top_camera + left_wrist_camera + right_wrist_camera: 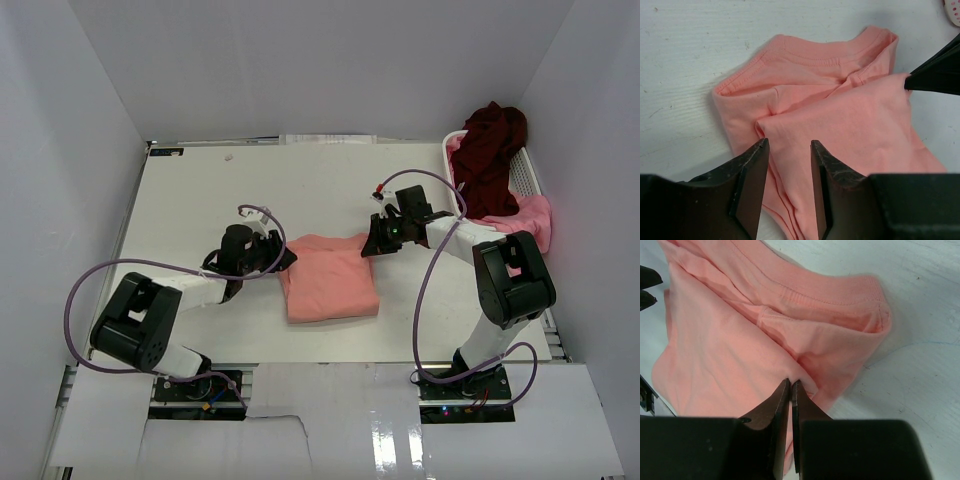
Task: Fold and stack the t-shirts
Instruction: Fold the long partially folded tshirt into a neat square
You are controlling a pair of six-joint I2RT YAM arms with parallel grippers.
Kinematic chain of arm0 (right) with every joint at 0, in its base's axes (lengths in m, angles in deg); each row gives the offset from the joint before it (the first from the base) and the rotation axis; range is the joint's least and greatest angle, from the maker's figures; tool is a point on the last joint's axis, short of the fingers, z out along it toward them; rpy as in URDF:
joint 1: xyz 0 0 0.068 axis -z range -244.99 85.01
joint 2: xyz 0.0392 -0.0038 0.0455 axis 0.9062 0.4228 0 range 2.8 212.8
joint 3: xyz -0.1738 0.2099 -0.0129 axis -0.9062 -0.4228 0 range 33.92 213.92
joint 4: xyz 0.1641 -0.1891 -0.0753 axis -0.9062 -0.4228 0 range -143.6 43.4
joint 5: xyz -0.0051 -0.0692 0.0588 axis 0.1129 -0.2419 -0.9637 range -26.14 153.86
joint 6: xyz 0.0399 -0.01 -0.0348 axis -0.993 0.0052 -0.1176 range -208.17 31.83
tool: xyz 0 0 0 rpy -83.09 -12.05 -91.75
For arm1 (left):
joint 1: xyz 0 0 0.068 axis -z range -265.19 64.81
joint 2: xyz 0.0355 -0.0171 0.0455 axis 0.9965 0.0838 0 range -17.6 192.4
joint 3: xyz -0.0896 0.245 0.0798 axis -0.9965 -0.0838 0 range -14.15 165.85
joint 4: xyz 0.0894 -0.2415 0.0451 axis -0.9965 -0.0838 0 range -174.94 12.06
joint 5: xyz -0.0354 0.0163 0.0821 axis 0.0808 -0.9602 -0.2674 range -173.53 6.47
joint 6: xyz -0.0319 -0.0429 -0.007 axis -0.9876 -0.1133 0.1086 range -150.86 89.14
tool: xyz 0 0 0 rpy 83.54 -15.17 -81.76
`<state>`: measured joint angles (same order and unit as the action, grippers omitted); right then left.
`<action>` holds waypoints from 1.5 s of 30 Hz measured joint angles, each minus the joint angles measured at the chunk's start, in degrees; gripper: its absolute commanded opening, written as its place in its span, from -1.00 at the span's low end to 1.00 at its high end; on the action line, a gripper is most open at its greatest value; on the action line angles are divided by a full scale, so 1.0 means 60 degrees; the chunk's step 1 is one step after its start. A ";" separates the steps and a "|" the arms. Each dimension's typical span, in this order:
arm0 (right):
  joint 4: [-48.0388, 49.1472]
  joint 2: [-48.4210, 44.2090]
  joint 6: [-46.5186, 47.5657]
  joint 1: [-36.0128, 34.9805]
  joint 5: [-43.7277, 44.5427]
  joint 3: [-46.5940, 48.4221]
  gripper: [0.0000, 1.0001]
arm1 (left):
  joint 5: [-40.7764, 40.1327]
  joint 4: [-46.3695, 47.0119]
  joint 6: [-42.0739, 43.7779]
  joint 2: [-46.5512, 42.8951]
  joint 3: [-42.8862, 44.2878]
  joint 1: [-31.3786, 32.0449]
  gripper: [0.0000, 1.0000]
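Plain white walls box in a pale worktop (200, 200); on it, directly between your two tools, lies the salmon-pink soft cloth t-shirt (328, 285), part-folded into a near-square pad. Your right tool (790, 382) has its jaws together, clamped on the edge of the upper folded layer; in the left wrist view that layer draws to a point at its tip. Your left tool (788, 145) stands with jaws apart, straddling the opposite edge of the same layer; cloth lies under the gap but is not pinched.

The line from tool to tool runs side to side across the shirt; the ribbed neckline (810, 55) lies just beyond both tools, and the body trails back toward the arm bases. Neither arm is nearer, since both are at the cloth; judging by this, the left tool must close before any lift. Off to the right of your right tool, well apart, a white slatted plastic basket (527, 168) holds a dark maroon cloth shirt (492, 150) and a brighter pink cloth shirt (535, 215).

No brand, label or writing can be read.
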<state>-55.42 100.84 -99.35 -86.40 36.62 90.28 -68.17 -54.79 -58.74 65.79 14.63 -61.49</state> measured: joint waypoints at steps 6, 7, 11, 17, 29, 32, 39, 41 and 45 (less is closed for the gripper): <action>0.0000 0.0000 -0.0036 0.0000 -0.0022 0.0000 -0.85 | 0.0051 0.0146 0.0015 0.0637 0.0117 -0.0015 0.11; 0.0000 0.0000 -0.0036 0.0000 -0.0025 0.0000 -0.85 | 0.0058 0.0142 0.0018 0.0725 0.0127 -0.0022 0.11; -0.0004 0.0000 -0.0036 0.0000 -0.0029 0.0000 -0.85 | 0.0066 0.0149 0.0007 0.0892 0.0186 -0.0058 0.03; -0.0004 0.0000 -0.0036 0.0000 -0.0055 0.0000 -0.85 | 0.0095 0.0215 0.0007 0.0958 0.0324 -0.0080 -0.47; -0.0026 0.0000 -0.0066 0.0000 -0.0117 0.0000 -0.85 | 0.0295 0.0142 -0.0055 0.1005 0.0488 -0.0120 -0.85; -0.0066 -0.0022 -0.0066 0.0000 -0.0138 0.0000 -0.84 | 0.0379 0.0047 -0.0117 0.0521 0.0510 -0.0120 -0.85; -0.0226 -0.0204 -0.0084 0.0000 -0.0178 0.0026 -0.85 | 0.0565 -0.0386 -0.0175 -0.0266 0.1042 -0.0120 -0.84; -0.0280 -0.0240 -0.0106 0.0000 -0.0208 0.0066 -0.85 | 0.0568 -0.0463 -0.0175 -0.0331 0.1093 -0.0120 -0.84; -0.0291 -0.0368 -0.0117 0.0000 -0.0233 0.0091 -0.85 | 0.0565 -0.0656 -0.0178 -0.0364 0.1093 -0.0120 -0.83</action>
<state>-57.17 98.64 -100.05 -86.40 35.22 90.83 -64.79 -58.72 -59.81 63.61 21.18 -62.21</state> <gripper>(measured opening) 0.086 0.101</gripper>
